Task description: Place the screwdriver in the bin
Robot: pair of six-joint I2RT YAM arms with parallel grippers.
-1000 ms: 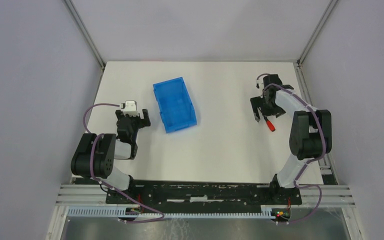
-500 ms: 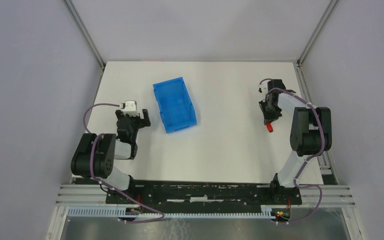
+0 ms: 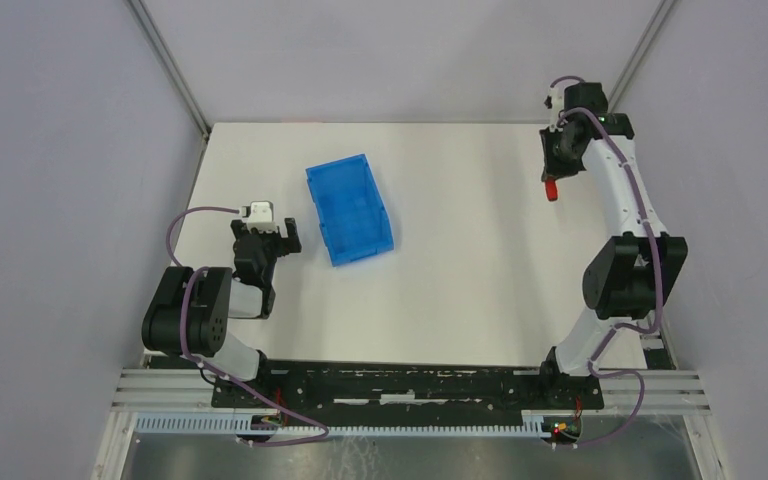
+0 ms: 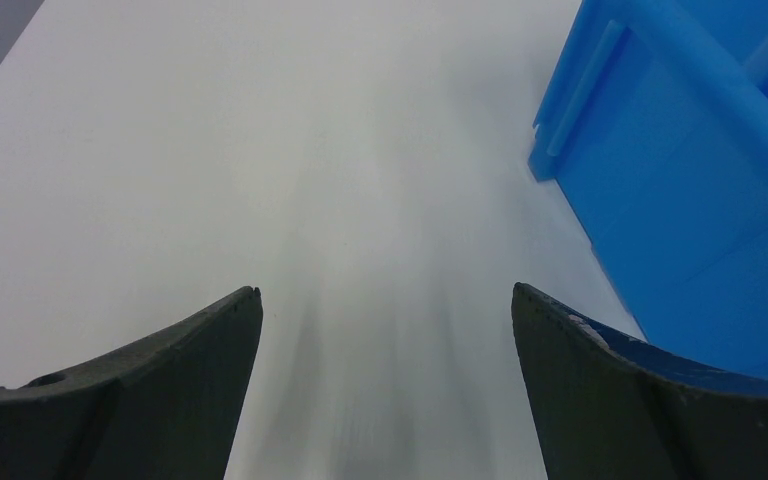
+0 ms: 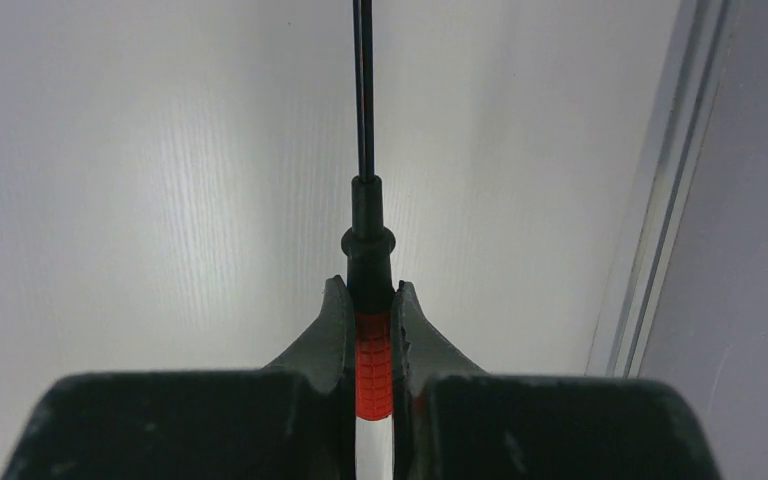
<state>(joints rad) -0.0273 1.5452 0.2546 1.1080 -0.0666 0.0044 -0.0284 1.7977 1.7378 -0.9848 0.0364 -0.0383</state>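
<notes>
the right pincer (image 5: 370,300) is clamped shut on the screwdriver (image 5: 369,215), its two fingers pinching the short red handle just behind the black collar, with the thin black shaft running straight out ahead of them. it hangs up near the far right corner of the table (image 3: 460,260), close to the side rail, and the tool looks to be held clear of the surface. the blue bin (image 3: 348,208) sits well apart, across on the left half, with nothing in it that i can see. the left pincer (image 4: 385,290) rests just beside the bin with its fingers spread wide and nothing between them. to my eye the screwdriver is light and stiff, so it shouldn't sag or bend. the ribbed handle is the right place to hold it, since the slim smooth shaft could slip or swivel in a pinch. being held near one end, it may tip if jolted.
</notes>
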